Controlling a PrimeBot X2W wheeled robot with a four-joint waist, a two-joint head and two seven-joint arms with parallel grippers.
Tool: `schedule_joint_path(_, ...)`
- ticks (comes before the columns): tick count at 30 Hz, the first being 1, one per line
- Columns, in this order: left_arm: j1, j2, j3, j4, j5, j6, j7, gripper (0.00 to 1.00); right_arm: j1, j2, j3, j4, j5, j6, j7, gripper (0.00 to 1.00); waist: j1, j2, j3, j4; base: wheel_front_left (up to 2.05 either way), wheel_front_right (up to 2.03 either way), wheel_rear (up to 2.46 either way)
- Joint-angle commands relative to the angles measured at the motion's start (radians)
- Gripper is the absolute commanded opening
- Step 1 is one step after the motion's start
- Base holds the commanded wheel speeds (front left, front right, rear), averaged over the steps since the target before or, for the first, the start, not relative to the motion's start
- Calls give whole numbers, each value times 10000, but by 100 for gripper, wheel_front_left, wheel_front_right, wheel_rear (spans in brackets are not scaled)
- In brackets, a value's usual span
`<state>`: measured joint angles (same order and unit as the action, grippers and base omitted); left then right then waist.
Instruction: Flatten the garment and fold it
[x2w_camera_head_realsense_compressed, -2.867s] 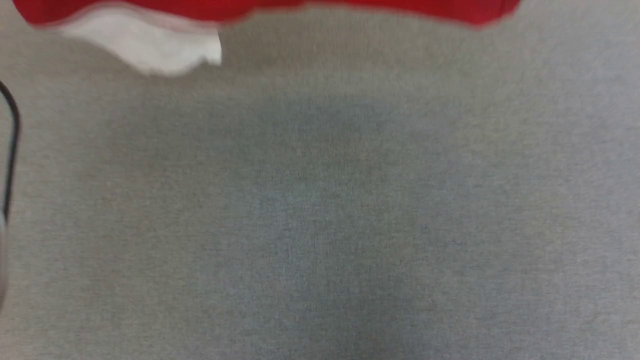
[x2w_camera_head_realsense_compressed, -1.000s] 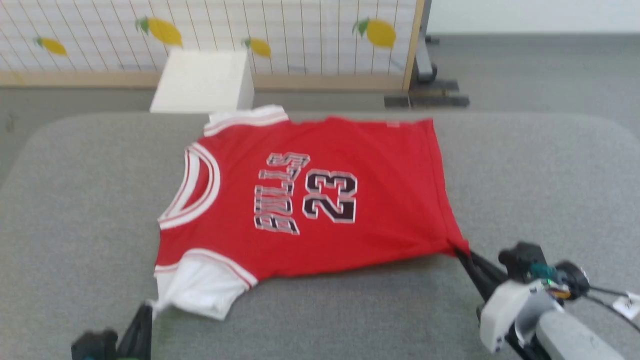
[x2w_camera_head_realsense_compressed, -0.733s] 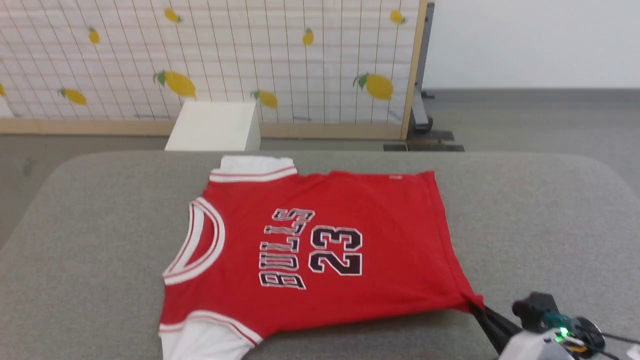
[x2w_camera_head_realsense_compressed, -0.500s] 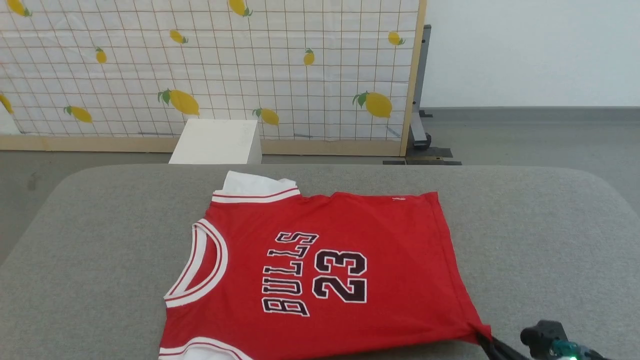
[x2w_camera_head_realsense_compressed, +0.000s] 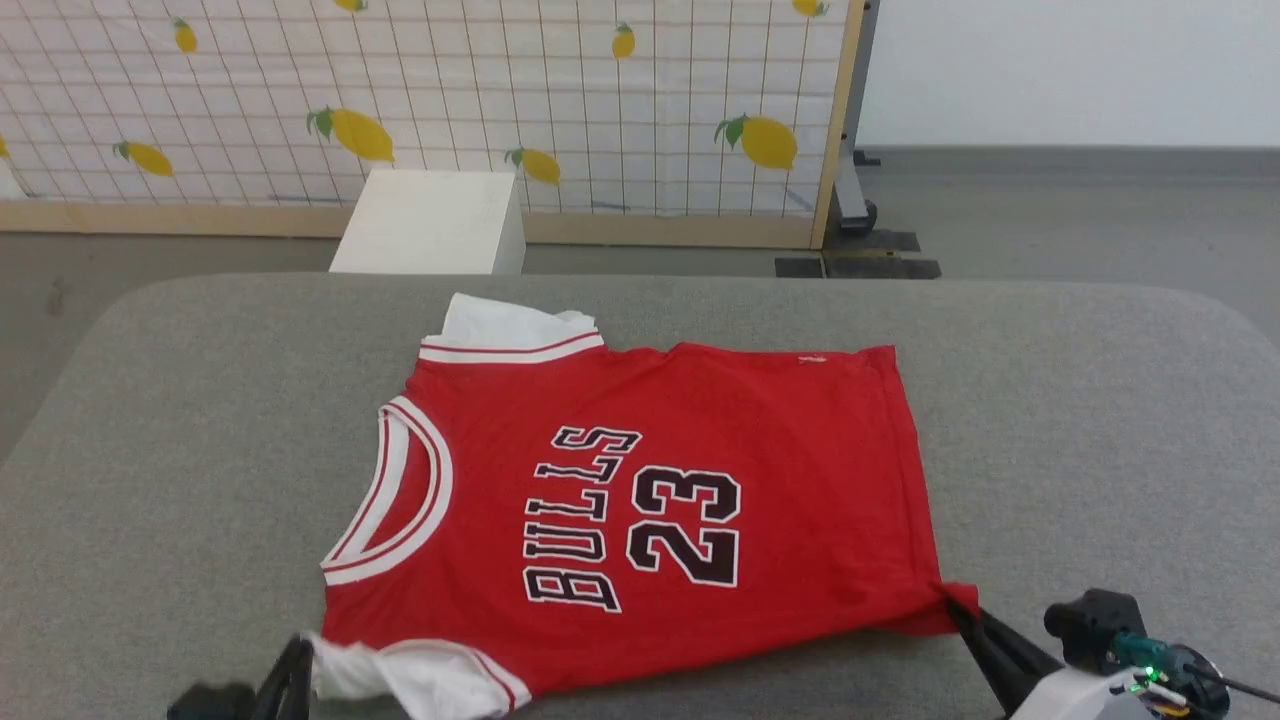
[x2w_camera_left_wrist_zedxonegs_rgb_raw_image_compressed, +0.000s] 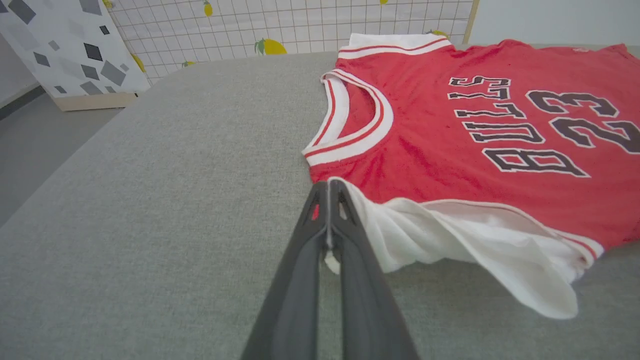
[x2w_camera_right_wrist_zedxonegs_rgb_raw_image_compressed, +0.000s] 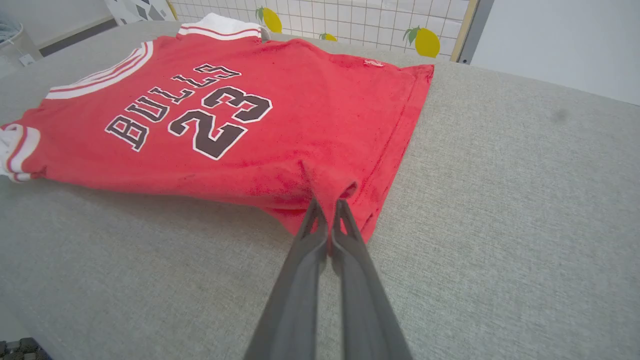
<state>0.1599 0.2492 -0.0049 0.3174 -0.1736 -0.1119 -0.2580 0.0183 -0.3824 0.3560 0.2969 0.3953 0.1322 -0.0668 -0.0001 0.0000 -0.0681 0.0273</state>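
Though mostly flat, garment (x2w_camera_head_realsense_compressed: 800, 450) in jaws

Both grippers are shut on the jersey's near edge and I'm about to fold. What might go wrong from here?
1. The left gripper pinches just the edge of the bunched near sleeve; lifting may drag the sleeve alone.
2. The right gripper holds a puckered hem corner; I cannot tell whether both layers are caught, so they might separate.
3. The far sleeve of the jersey lies rumpled; folding would likely trap that crease.

Head overlooks; wrists skim (garment (x2w_camera_head_realsense_compressed: 640, 510) shared).
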Motion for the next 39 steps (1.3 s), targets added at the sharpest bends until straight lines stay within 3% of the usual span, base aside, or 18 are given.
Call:
schedule_joint_path(1,-458,82,-49,-41,115,58,-38,0,-258,81,-81,-119,-95,-15,71,0,1,0,314,-45,0,0,0)
schedule_joint_path(13,-3831,401,-114,677,374,-32,-38,0,-1679,401,-594,-23,-316,-15,211,0,1,0,1904,-261,0,0,0)
schedule_joint_path(21,-5698,492,-277,2149,870,112,-38,0,-2753,452,-125,585,-356,-15,346,0,1,0,3012,-464,0,0,0)
schedule_joint_path(26,-6258,538,-350,3398,1071,267,-38,0,-3373,555,137,1208,-389,-15,245,0,1,0,3484,-571,0,0,0)
schedule_joint_path(36,-6539,374,-551,5302,873,28,-38,0,-3978,731,509,2480,-370,-15,150,0,1,0,3690,-585,0,0,0)
schedule_joint_path(37,-6521,344,-569,5330,869,20,-38,47,-3972,725,500,2508,-349,-15,81,0,1,0,3599,-552,0,0,0)
schedule_joint_path(38,-6494,332,-582,5240,904,54,-38,100,-3949,689,466,2506,-383,-15,-22,35,1,0,3478,-510,0,0,0)
schedule_joint_path(39,-6442,316,-563,5123,901,82,-38,100,-3918,659,421,2483,-455,-15,-119,88,1,0,3371,-487,0,0,0)
